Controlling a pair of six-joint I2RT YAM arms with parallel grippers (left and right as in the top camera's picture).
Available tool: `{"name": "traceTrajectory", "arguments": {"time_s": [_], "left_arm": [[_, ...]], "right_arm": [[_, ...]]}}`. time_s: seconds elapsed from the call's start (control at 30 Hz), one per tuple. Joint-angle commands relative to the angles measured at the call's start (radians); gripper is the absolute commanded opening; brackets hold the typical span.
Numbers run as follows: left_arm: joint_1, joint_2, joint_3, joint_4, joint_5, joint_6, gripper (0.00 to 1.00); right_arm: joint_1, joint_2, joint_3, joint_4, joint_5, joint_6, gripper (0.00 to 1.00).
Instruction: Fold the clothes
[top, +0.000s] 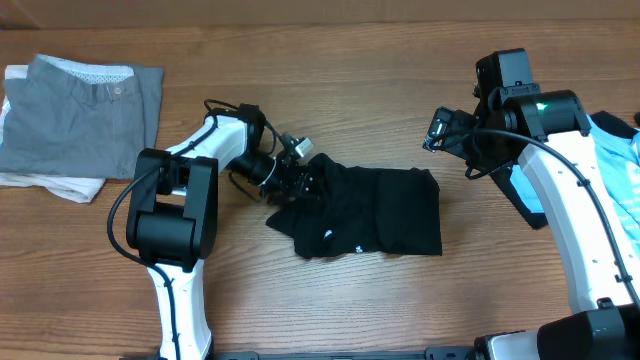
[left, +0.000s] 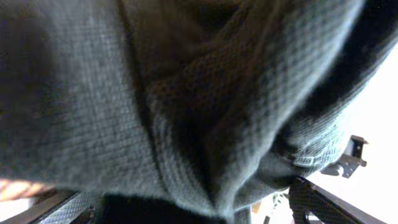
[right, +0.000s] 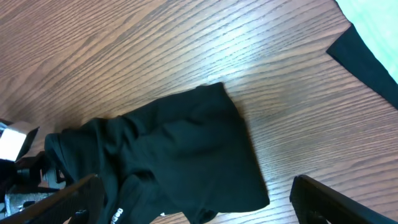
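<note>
The crumpled black cloth shirt (top: 375, 212) looks soft and matte, and up close it's a fine waffly knit. The brown wood-grain table (top: 350, 80) is smooth with a slight sheen. The white-and-black robot arm shells (top: 178, 300) look like glossy plastic.

text: none readable | black shirt (top: 390, 210) | white print (top: 331, 237) illegible

I'm looking at a wood-grain counter (top: 380, 50) that fills my overhead view, its brown grain running left to right, and it shows again in the right wrist view with some glare. At its far left corner I have a pair of grey shorts (top: 85, 120) lying flat, a white mesh lining (top: 85, 70) showing at the waistband. They rest on a white cloth (top: 45, 185) that peeks out along the near and left edges.
</note>
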Motion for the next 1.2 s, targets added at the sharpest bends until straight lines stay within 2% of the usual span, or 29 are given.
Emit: {"name": "traceTrajectory", "arguments": {"time_s": [0.0, 0.07, 0.33, 0.6, 0.87, 1.0, 1.17], "left_arm": [[0.007, 0.11, -0.064, -0.025, -0.245, 0.096, 0.94], [0.007, 0.11, -0.064, -0.051, -0.233, 0.137, 0.92], [0.005, 0.11, -0.064, -0.047, -0.187, 0.13, 0.91], [0.004, 0.11, -0.064, 0.093, -0.192, -0.128, 0.89], [-0.021, 0.11, -0.064, 0.11, -0.192, -0.147, 0.88], [-0.053, 0.11, -0.064, 0.125, -0.212, -0.154, 0.83], [-0.089, 0.11, -0.064, 0.168, -0.269, -0.237, 0.79]], "right_arm": [[-0.004, -0.029, 0.027, 0.003, 0.002, -0.007, 1.0], [-0.004, -0.029, 0.027, 0.003, 0.002, -0.007, 1.0], [-0.004, -0.029, 0.027, 0.01, 0.002, -0.007, 1.0], [-0.004, -0.029, 0.027, 0.01, 0.002, -0.007, 1.0], [-0.004, -0.029, 0.027, 0.015, 0.002, -0.007, 1.0], [-0.004, -0.029, 0.027, 0.021, 0.002, -0.007, 1.0], [-0.004, -0.029, 0.027, 0.021, 0.002, -0.007, 1.0]]}}
